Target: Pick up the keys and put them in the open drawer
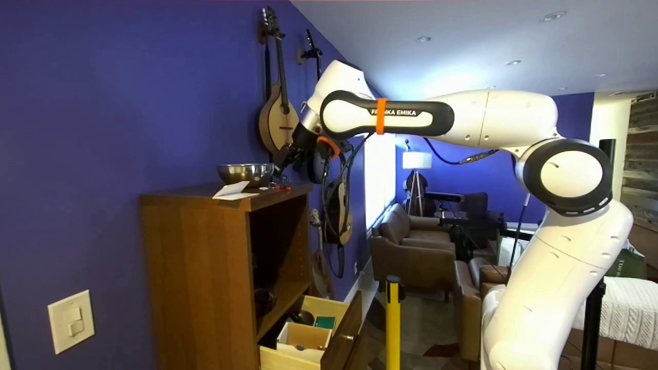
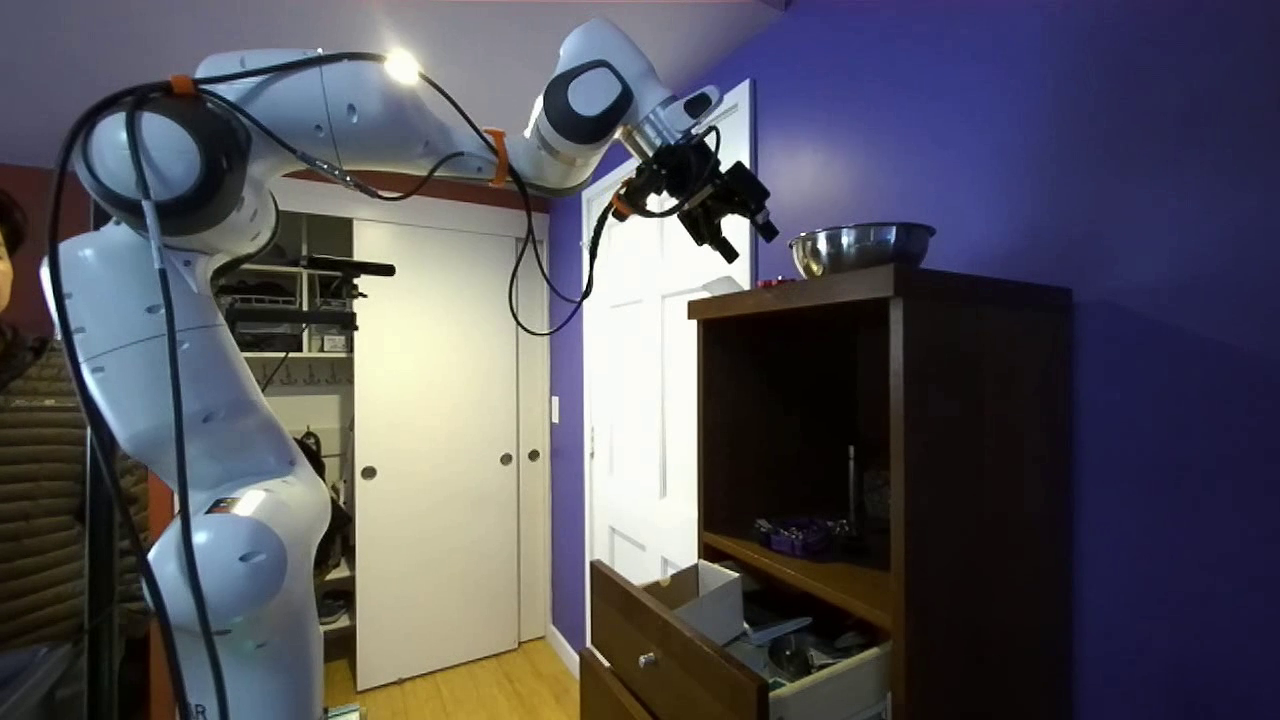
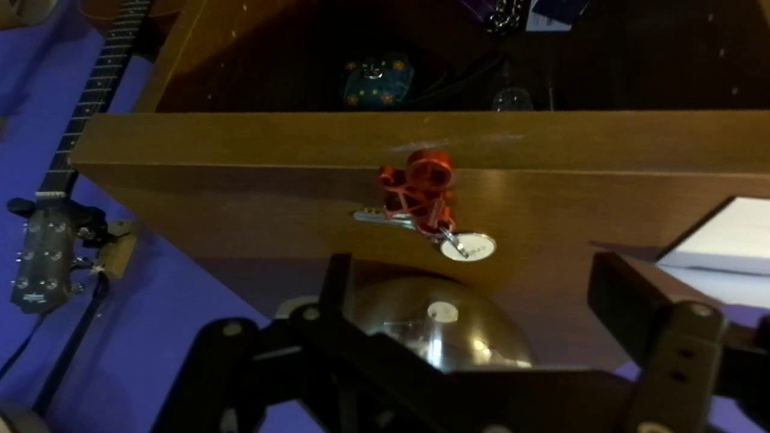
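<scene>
Two spread fingers [image 3: 625,297], gap down to keys [image 3: 425,218] near cabinet's front edge [image 3: 325,140], drawer [image 2: 690,670] open below.

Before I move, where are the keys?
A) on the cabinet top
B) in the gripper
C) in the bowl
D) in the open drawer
A: in the wrist view the keys lie on the cabinet top, near its front edge and clear of the open gripper.
</scene>
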You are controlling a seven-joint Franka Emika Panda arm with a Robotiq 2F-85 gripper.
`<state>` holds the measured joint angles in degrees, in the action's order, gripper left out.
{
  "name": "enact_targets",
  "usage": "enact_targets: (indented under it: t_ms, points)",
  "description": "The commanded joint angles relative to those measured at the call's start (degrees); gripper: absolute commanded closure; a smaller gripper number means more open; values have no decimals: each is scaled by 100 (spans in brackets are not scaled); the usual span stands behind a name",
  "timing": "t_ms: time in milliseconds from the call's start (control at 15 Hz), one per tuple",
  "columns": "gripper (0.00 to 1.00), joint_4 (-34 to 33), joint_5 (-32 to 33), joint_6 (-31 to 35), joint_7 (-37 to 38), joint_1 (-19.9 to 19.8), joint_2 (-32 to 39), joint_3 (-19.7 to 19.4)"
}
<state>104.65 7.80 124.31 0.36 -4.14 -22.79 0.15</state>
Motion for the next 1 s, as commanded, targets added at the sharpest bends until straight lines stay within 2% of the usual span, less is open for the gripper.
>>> enact_targets:
  t_ms: [0,67,133,267,333,400,467,533,600,867,933]
  points:
    - [0,-8,-299,115,-726,268,219,-290]
    - [0,-49,-373,108,-832,307,286,-333]
    - [7,-87,-448,120,-937,338,366,-369]
    - [14,-151,-530,130,-1104,368,481,-401]
    - [12,-171,-571,126,-1187,380,531,-415]
    - [22,-187,-591,152,-1212,374,576,-424]
    - [26,-210,-608,181,-1233,368,609,-424]
    - [38,-249,-631,231,-1216,364,640,-414]
    - [46,-277,-652,256,-1213,363,655,-406]
    - [67,-375,-644,340,-1186,350,748,-388]
    - [62,-394,-613,395,-1108,333,790,-367]
